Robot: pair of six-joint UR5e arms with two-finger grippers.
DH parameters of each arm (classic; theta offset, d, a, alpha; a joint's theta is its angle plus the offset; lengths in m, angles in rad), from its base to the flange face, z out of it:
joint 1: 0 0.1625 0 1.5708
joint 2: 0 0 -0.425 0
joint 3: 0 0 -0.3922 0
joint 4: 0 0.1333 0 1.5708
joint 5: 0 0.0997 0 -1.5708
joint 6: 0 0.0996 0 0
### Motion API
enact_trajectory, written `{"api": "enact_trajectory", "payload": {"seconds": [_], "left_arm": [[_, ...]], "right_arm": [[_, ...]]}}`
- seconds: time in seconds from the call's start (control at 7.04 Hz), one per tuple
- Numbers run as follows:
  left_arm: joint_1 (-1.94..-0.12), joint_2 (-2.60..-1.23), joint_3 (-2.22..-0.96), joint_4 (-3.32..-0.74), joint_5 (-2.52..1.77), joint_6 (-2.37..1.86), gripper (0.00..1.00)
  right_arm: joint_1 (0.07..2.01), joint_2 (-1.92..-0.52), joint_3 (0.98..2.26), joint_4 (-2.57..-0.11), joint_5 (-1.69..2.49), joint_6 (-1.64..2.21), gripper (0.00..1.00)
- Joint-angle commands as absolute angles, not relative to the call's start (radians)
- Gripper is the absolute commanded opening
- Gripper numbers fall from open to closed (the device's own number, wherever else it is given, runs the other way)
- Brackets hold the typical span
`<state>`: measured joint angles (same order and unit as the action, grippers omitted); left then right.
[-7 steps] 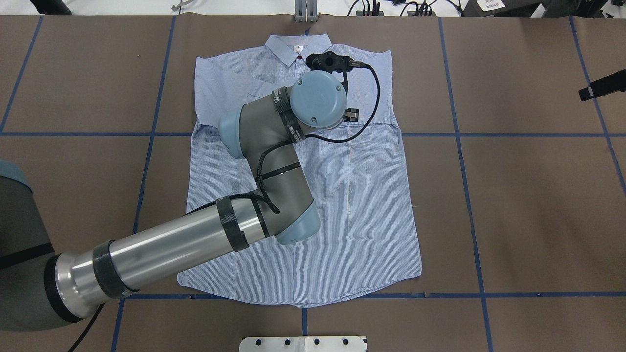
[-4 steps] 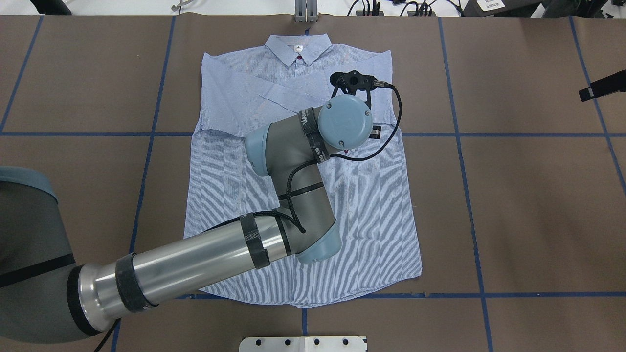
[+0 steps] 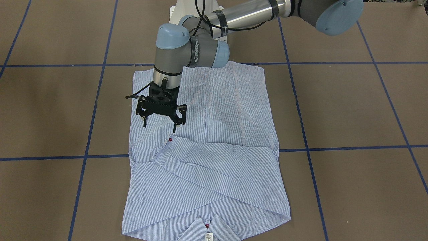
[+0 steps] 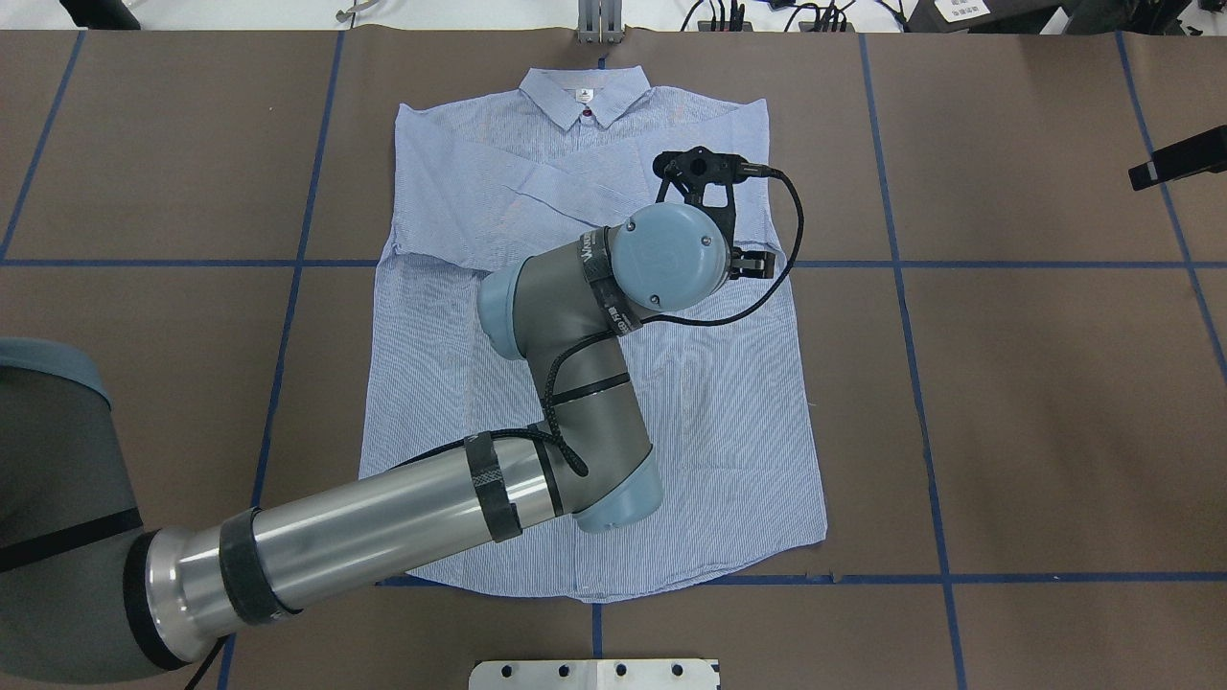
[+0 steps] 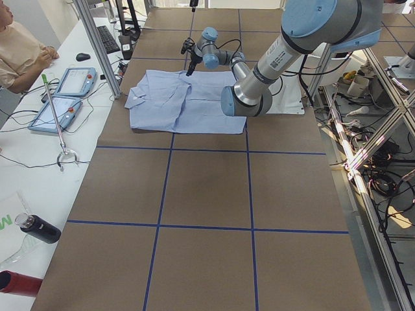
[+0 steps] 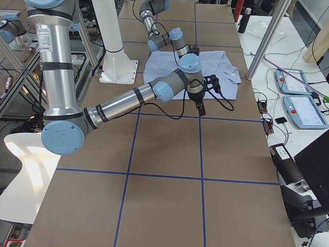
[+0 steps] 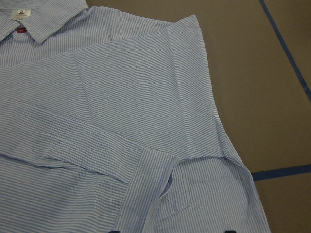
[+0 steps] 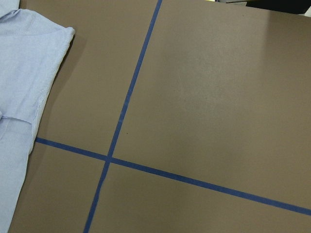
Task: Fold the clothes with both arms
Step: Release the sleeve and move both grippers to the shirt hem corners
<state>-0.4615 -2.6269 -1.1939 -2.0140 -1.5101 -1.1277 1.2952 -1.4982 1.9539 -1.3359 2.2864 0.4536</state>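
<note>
The striped shirt (image 4: 729, 402) lies flat on the brown table, front up, collar (image 4: 585, 96) at the far side. One sleeve (image 3: 214, 174) is folded across the chest, and its cuff (image 3: 166, 147) has a dark red button. My left gripper (image 3: 159, 124) hangs open and empty just above the shirt, beside that cuff. In the overhead view it is mostly under the wrist; one finger (image 4: 754, 262) shows. The left wrist view shows the cuff (image 7: 146, 194) close below. My right gripper (image 4: 1179, 165) shows only as a black bar at the right edge, raised off the shirt; I cannot tell its state.
Blue tape lines (image 4: 887, 264) cross the table. The white pedestal base (image 4: 594, 674) stands at the near edge. An aluminium post (image 4: 599, 19) stands behind the collar. An operator (image 5: 19, 52), tablets (image 5: 58, 97) and bottles (image 5: 35, 228) are on the side bench.
My left arm has swung right and back toward me, from near the collar to over the shirt's left chest. The folded sleeve now lies uncovered across the chest. The right gripper has barely moved.
</note>
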Motion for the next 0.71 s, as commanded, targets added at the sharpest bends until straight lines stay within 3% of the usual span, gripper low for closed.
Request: {"api": "enact_trajectory", "payload": {"seconds": [0.0,0.57], "left_arm": [[-0.471,-2.472,-1.407,-1.909,-1.517,-1.010,1.00],[-0.537,-2.055,-1.876,-1.890,-1.704,-0.907,1.00]], "right_arm": [[1.206,-1.491,1.965,-1.191,2.264,0.713,1.00],[0.782,-1.506,2.144,-1.170,1.898,1.203,1.00]]}}
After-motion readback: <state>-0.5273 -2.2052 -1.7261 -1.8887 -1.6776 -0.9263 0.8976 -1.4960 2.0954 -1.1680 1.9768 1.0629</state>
